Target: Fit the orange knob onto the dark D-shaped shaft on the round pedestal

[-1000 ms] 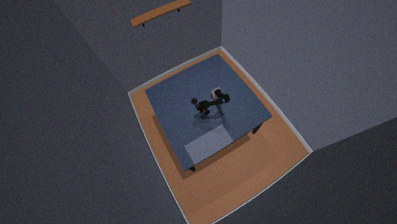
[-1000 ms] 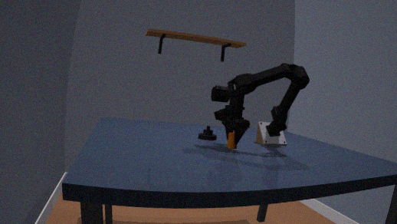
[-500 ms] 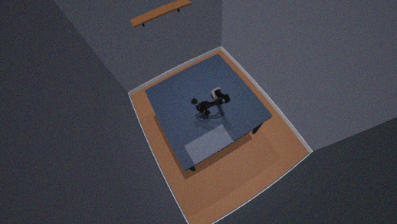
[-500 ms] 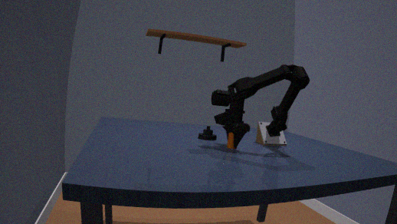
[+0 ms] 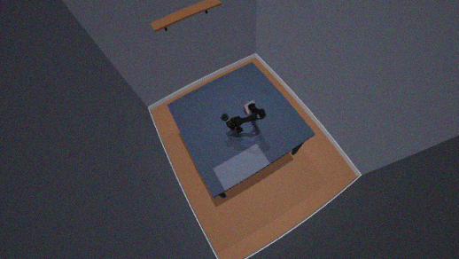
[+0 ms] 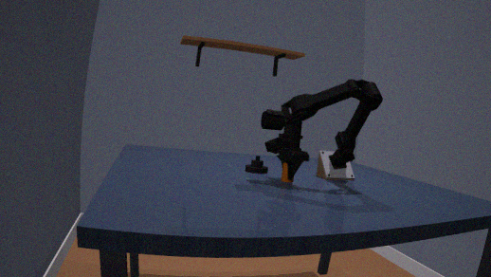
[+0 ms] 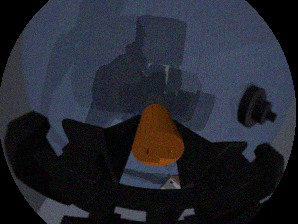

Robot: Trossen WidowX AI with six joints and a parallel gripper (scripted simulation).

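The orange knob (image 6: 286, 175) (image 7: 158, 142) is an upright cylinder on the blue table, standing at or very near its surface. My gripper (image 6: 288, 172) (image 7: 156, 134) points down and is shut on the knob, with a dark finger on either side of it. In the top view the arm hides the knob. The dark round pedestal (image 5: 224, 117) (image 6: 256, 169) (image 7: 248, 106) stands apart from the gripper, left of it in the exterior view and right of it in the wrist view. Its short shaft (image 6: 257, 159) points up. The shaft's flat side cannot be made out.
A white slanted block (image 5: 246, 108) (image 6: 326, 161) (image 7: 170, 183) stands beside the arm's base. The blue table (image 5: 199, 106) (image 6: 166, 199) carries a pale rectangular patch (image 5: 241, 166) near one edge. A wooden shelf (image 5: 186, 15) (image 6: 242, 47) hangs on the wall, well away from the arm.
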